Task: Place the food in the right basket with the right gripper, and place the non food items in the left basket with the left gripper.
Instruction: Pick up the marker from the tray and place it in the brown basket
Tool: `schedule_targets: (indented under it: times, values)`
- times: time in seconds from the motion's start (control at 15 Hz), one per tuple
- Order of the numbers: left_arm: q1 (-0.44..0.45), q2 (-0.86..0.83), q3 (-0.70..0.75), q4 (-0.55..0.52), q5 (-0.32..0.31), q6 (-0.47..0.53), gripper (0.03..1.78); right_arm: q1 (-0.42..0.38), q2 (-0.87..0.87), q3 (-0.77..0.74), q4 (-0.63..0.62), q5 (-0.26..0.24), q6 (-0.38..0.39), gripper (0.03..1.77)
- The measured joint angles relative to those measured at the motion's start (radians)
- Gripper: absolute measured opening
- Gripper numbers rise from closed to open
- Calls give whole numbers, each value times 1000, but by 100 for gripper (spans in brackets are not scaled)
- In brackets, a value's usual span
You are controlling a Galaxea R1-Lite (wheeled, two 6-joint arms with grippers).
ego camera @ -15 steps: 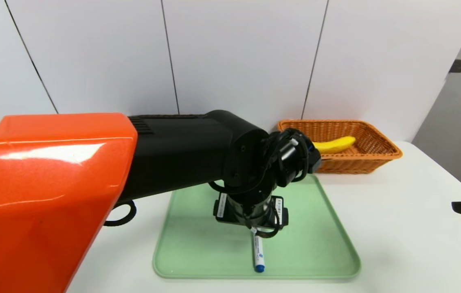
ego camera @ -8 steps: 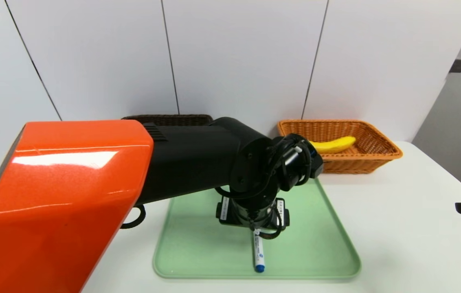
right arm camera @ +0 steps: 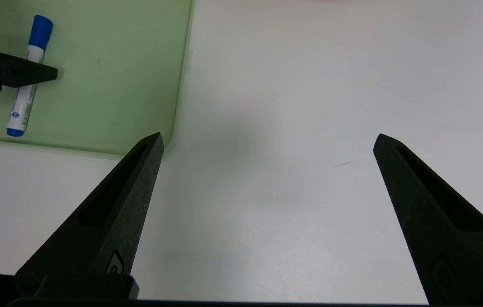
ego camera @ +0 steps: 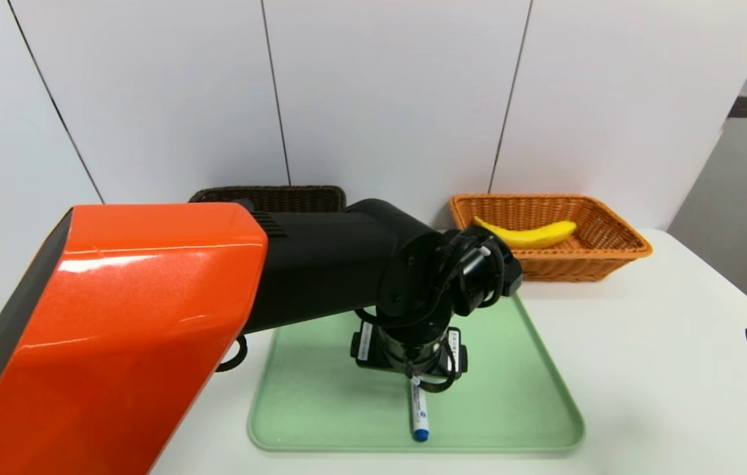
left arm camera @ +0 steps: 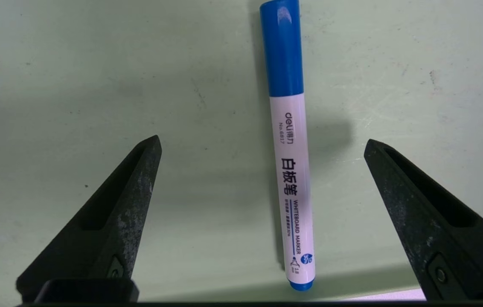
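A white marker with blue cap and ends lies on the green tray, pointing toward me. My left gripper hangs open just above it; the marker lies between the two fingers, nearer one of them, and touches neither. In the head view the left wrist hides those fingers. The yellow banana lies inside the orange right basket. Only the rim of the dark brown left basket shows behind the left arm. My right gripper is open over bare white table, right of the tray.
The big orange and black left arm blocks the left half of the head view. The tray's edge runs close to the right gripper. A white wall stands right behind both baskets. The table's right edge is near.
The left arm has sunk and drawn back, uncovering the dark basket's rim and the whole banana. Its wrist has come slightly lower over the marker. The right fingertip edged further right.
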Motion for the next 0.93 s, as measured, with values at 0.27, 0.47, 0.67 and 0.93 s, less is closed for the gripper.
schedule_targets:
  times: [0.27, 0.47, 0.67, 0.93]
  values:
    - [6, 7, 0, 1, -9, 1, 169, -3, -1, 8, 0, 0, 1, 170]
    - [6, 9, 0, 5, -10, -5, 169, -5, -4, 13, -1, 0, 1, 170]
    - [6, 12, 0, 8, -9, -6, 169, -6, -10, 19, -1, 0, 1, 170]
    - [6, 17, 0, 8, -9, -8, 169, -7, -20, 21, 0, 1, 1, 170]
